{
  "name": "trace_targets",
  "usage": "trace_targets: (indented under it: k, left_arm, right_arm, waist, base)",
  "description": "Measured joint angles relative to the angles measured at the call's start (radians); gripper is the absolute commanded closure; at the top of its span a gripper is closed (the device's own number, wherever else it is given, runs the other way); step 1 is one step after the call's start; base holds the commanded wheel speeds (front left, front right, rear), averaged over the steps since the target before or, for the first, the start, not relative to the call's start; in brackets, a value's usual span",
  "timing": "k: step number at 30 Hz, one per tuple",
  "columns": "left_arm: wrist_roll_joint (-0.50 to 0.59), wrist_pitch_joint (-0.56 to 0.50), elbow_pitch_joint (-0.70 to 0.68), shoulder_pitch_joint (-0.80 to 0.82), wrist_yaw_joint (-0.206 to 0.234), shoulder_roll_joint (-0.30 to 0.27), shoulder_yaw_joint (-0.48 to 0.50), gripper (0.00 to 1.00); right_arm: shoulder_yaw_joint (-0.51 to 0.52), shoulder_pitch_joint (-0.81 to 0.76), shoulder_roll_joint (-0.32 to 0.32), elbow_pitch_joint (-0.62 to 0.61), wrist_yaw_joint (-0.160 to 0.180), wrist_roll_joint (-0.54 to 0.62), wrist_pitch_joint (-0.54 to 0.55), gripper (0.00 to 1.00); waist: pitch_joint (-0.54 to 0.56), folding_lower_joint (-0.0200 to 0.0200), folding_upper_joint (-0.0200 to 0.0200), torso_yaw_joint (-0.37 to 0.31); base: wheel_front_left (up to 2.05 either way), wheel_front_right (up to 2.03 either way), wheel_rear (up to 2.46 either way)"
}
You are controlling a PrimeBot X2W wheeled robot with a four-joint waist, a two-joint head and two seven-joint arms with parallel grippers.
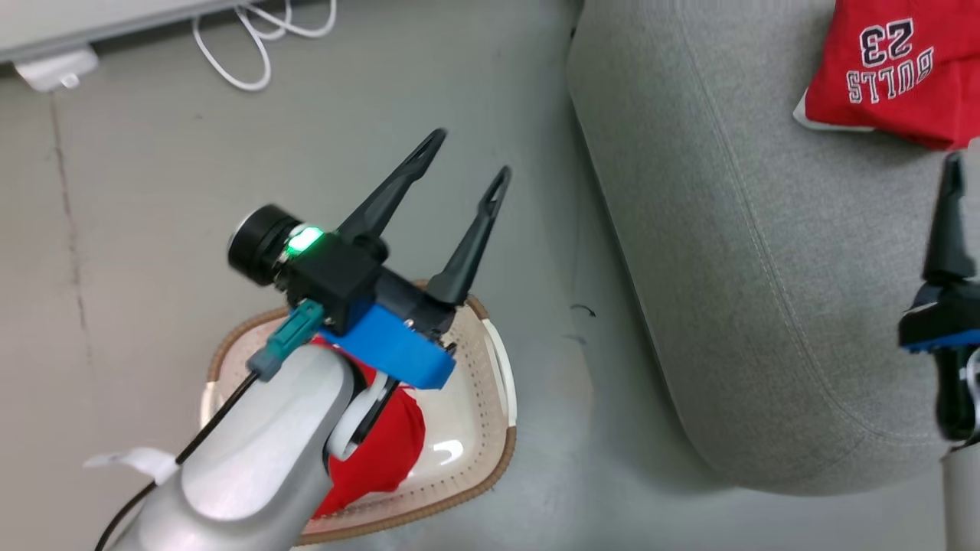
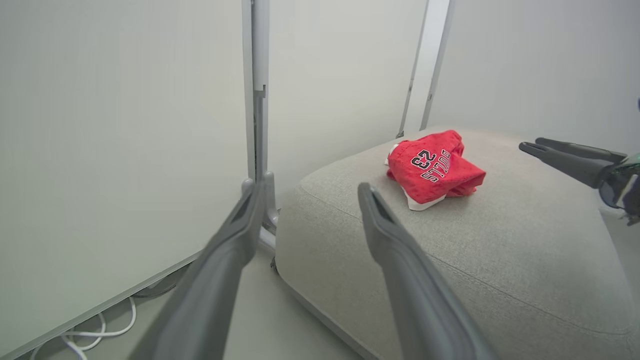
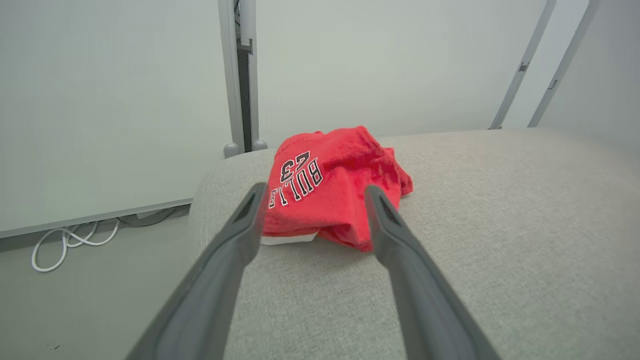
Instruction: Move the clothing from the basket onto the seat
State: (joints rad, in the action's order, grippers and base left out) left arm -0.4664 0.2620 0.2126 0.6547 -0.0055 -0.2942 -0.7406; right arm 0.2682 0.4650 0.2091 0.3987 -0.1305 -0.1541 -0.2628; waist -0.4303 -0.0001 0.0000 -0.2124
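Observation:
A red "BULLS 23" garment [image 1: 896, 69] lies crumpled on the grey seat [image 1: 727, 268], near its far edge. In the right wrist view that garment [image 3: 325, 180] rests just beyond my right gripper [image 3: 315, 189], which is open and holds nothing. More red clothing [image 1: 383, 451] sits in the cream basket [image 1: 501, 375] on the floor, partly hidden by my left forearm. My left gripper [image 1: 468, 157] hovers above the basket's far rim, open and empty, fingers pointing away over the floor. The left wrist view shows the garment [image 2: 432, 167] on the seat [image 2: 500, 250] and my right gripper's fingers [image 2: 550, 152] at the right.
Grey floor [image 1: 551, 229] separates the basket from the seat's rounded left edge. White cables [image 1: 253, 46] and a white adapter [image 1: 53, 69] lie by the wall panel at the back. A metal post [image 2: 260, 100] stands behind the seat's corner.

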Motion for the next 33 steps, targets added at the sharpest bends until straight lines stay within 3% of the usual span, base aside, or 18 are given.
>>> trace_targets:
  k: [6, 21, 33]
  left_arm:
    - [0.031, 0.0, -0.02, -0.116, -0.002, 0.013, 0.125, 0.0]
    - [0.129, 0.001, -0.035, -0.336, -0.053, 0.095, 0.43, 0.0]
    - [0.203, 0.001, -0.052, -0.446, -0.095, 0.163, 0.582, 0.0]
  right_arm:
    - [-0.078, -0.072, -0.031, -0.081, 0.0, -0.008, 0.0, 0.0]
    - [-0.205, -0.186, -0.092, -0.216, 0.0, 0.008, 0.0, 0.0]
    - [-0.234, -0.276, -0.127, -0.303, 0.0, 0.045, 0.0, 0.0]
  waist:
    - [0.064, 0.0, 0.0, 0.041]
    - [0.204, -0.0001, 0.0, 0.172]
    - [0.278, 0.0, 0.0, 0.237]
  base:
    - [0.0, 0.0, 0.0]
    - [0.0, 0.0, 0.0]
    - [0.0, 0.0, 0.0]
